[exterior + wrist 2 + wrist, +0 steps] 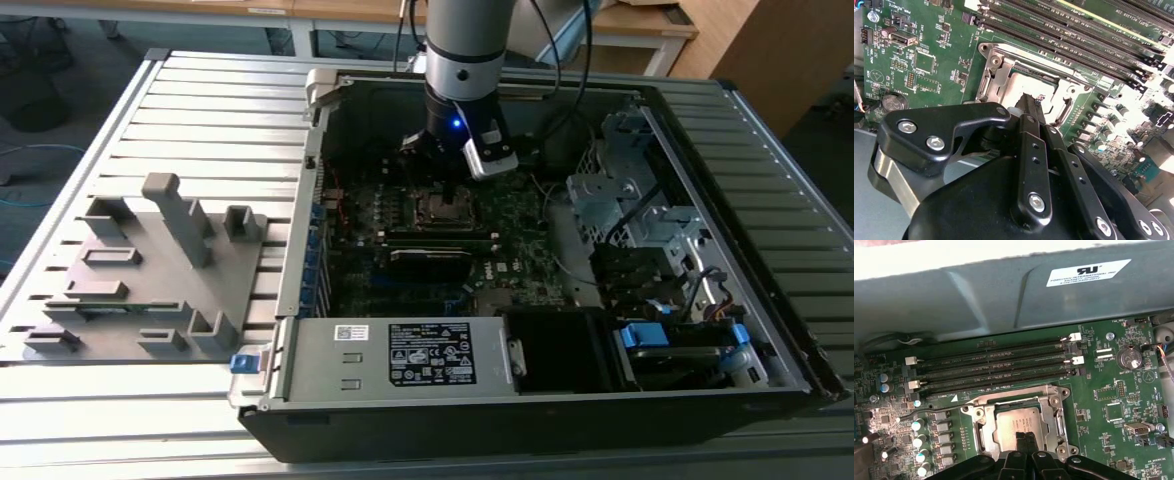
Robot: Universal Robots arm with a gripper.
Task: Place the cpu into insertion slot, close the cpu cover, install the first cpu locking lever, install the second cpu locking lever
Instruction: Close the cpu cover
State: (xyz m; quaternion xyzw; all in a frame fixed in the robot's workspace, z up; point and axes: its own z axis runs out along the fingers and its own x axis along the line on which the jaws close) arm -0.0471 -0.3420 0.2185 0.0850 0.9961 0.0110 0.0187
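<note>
**My pincer (1024,437) closed and empty**

In the exterior view I reach into the open computer case (534,430), down toward the motherboard (400,270), at about 11 o'clock from the case's middle. My fingers are drawn together and hold nothing. Their tips are over the chip, but I cannot tell if they touch it. The cpu cover (1053,417), a silver frame, lies down around the cpu (1016,421), whose dull grey top sits level inside it.
</note>
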